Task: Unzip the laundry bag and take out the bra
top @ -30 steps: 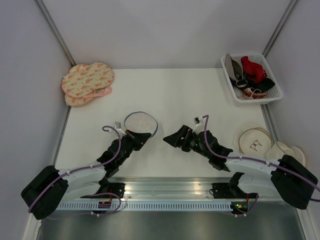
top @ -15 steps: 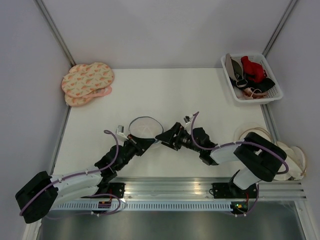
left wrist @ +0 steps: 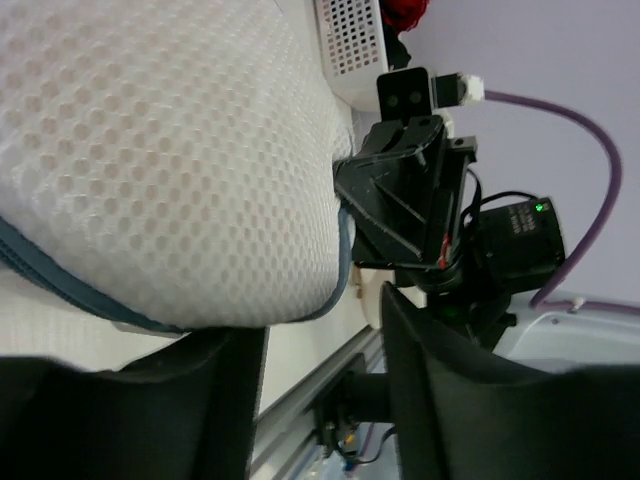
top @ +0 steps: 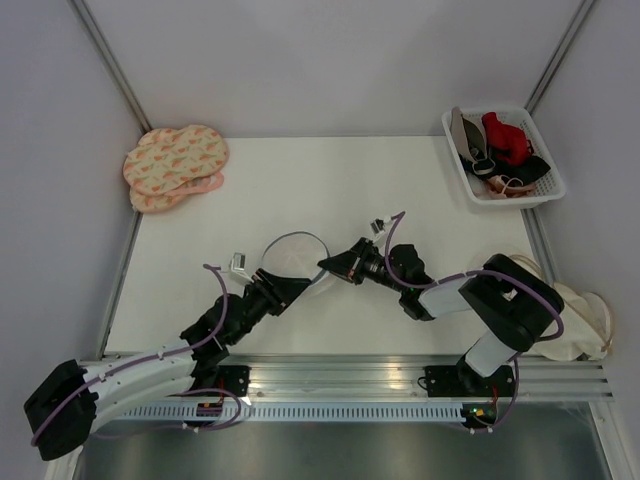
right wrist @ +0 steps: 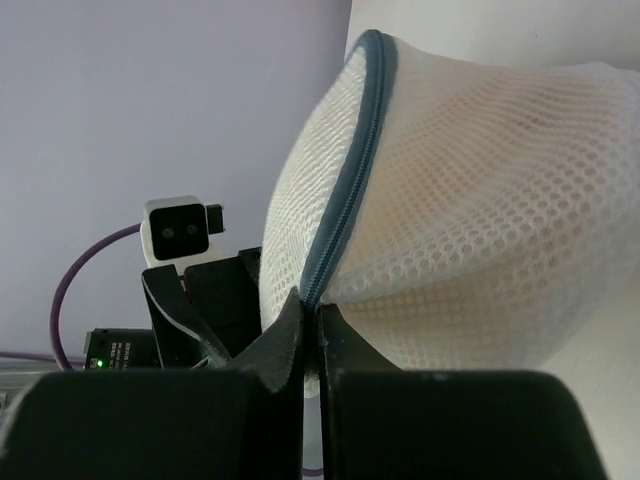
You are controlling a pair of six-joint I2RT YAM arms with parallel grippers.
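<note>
Nearest the bases, the left claw [left wrist: 322, 340] stands with its fingers apart at the near edge of the white mesh laundry bag [right wrist: 470, 230]. The bag is a round dome with a dark grey zipped rim, held up off the white desk [top: 400, 190] between the arms. Just beyond, the right claw [right wrist: 310, 318] is pinched together on that grey rim at the bag's right side; whether it has the zip pull itself I cannot tell. The unzipping looks barely begun: the rim shows closed wherever visible. Next, I judge, the left claw must clamp the bag steady while the right draws round the curved rim. A peach tint through the mesh suggests the bra inside.
</note>
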